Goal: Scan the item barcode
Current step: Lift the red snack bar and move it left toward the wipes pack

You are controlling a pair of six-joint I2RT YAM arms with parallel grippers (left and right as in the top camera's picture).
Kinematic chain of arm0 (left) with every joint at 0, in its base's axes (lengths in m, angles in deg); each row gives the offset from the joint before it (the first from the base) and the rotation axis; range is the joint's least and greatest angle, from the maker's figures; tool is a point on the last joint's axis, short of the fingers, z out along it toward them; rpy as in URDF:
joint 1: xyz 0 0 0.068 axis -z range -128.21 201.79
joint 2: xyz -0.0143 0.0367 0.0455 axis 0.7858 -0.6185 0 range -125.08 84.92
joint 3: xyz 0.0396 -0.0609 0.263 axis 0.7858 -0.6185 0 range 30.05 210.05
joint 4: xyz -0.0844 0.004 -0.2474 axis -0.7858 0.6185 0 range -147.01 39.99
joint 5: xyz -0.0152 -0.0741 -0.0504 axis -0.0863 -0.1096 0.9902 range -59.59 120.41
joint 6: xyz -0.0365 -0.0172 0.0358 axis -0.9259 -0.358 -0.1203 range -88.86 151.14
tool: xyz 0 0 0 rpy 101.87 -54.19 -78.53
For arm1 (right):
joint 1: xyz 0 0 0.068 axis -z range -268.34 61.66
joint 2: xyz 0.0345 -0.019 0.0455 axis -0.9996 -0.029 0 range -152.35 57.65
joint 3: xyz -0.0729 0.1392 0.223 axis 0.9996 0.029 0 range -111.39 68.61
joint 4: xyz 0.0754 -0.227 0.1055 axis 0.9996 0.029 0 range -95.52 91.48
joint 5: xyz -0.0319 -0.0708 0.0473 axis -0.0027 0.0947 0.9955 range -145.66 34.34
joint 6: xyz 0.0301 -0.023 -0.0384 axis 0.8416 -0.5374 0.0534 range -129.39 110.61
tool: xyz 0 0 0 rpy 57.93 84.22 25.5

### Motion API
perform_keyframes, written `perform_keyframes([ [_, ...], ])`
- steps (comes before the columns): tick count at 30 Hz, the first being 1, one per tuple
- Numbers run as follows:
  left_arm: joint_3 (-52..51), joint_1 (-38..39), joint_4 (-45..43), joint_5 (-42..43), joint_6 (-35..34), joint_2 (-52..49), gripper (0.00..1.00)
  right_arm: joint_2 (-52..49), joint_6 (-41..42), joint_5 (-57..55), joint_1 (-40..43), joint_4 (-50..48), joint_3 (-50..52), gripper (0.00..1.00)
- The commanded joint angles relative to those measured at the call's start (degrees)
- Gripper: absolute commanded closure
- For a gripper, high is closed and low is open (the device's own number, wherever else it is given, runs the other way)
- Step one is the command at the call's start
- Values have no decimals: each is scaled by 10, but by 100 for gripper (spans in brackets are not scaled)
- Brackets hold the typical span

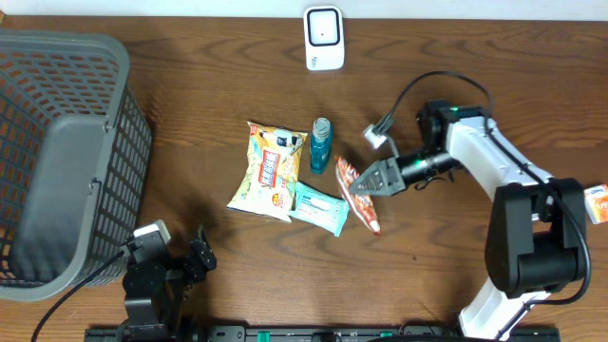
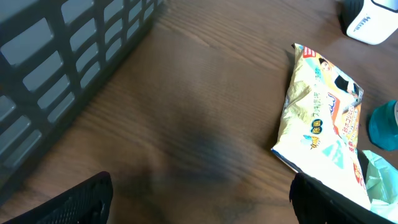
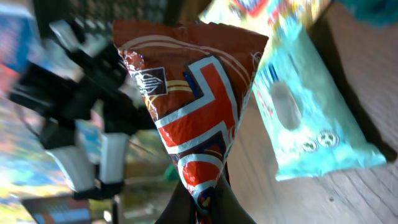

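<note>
While the right claw (image 1: 363, 185) is clamped together on the edge of a red, orange and white crinkled foil packet (image 1: 370, 218), that packet sits just right of the middle of the brown wood-grain worktop (image 1: 190, 95). It is slanted from 11 o'clock to 5 o'clock. Whether it rests on the wood I cannot tell.

Bare wood lies open toward 6 o'clock, below the cluster of goods, and in a broad band toward 9 o'clock up to the basket. A white rounded plastic scanner (image 1: 324, 38) stands at 12 o'clock against the far edge, well apart from the packet.

A small teal plastic bottle (image 1: 321, 144) sits near the packet at its 10 o'clock. A pale teal soft pack of wipes (image 1: 318, 207) is just beside it at 8 o'clock. A glossy yellow pillow-shaped snack bag (image 1: 268, 171) lies further toward 9 o'clock, touching the wipes. These three crowd the packet's left side; its right side is taken by the white arm.

A grey plastic lattice basket (image 1: 66, 43), tall-walled and rectangular, fills the 9 o'clock edge. At 7 o'clock, by the near edge and just beside the basket, the left claw (image 2: 200, 179) has its black fingers (image 2: 68, 202) wide apart, with only wood between them.
</note>
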Motion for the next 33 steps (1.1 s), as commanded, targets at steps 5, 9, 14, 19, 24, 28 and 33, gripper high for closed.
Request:
perform_keyframes([
  [5,-3,0,1,-5,-3,3,9,-6,-6,-57,-49,-22,7,99],
  [9,-3,0,2,-5,-3,3,9,-6,16,-40,-78,-45,19,99],
  [14,-3,0,2,-5,-3,3,9,-6,55,-36,-105,-133,63,99],
  [19,-3,0,2,-5,-3,3,9,-6,147,-36,-106,-248,113,99],
  [24,-3,0,2,-5,-3,3,9,-6,163,-36,-105,-300,134,97],
  [28,-3,0,1,-5,-3,3,9,-6,178,-42,-105,-320,134,90],
  [33,-3,0,2,-5,-3,3,9,-7,267,-151,-105,-350,134,93],
])
